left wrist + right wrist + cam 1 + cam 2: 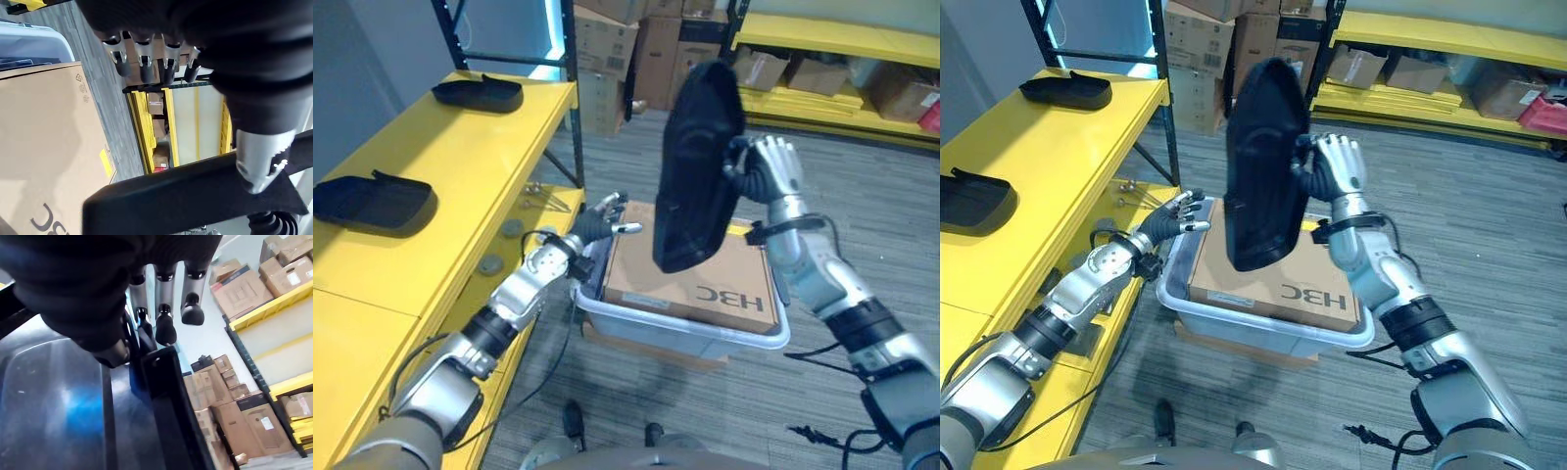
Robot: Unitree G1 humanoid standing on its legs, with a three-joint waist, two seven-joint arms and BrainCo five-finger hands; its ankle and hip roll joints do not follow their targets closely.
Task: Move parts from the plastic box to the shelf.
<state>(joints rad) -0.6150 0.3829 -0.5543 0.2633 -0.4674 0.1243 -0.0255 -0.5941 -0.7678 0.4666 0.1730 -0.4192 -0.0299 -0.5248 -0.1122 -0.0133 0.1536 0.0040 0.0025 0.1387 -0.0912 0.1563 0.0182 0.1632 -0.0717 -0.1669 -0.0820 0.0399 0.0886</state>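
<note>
Two black parts (372,201) (478,93) already lie on the yellow shelf (480,166), well apart from each other, one nearer and one farther along the surface. Third part (1266,162), same black moulded shape, is up in the air above the box (1263,333), held roughly upright, edge-on toward the right hand (1337,166). Right hand has its fingers and thumb curled round the part's rim; right wrist view shows dark fingertips (165,330) pinching that black edge. Left hand (602,220) hovers at the box's left rim, beside the shelf edge, fingers straight and spread, holding nothing; in the left wrist view its fingers (146,58) stick out relaxed above the carton. Box is a pale translucent plastic tub on the grey floor, with a brown carton (690,279) lying flat inside, filling most of it. Lifted part hangs over the carton's left half, not touching it. More cartons (636,49) are stacked behind, next to another yellow rack (832,39).
</note>
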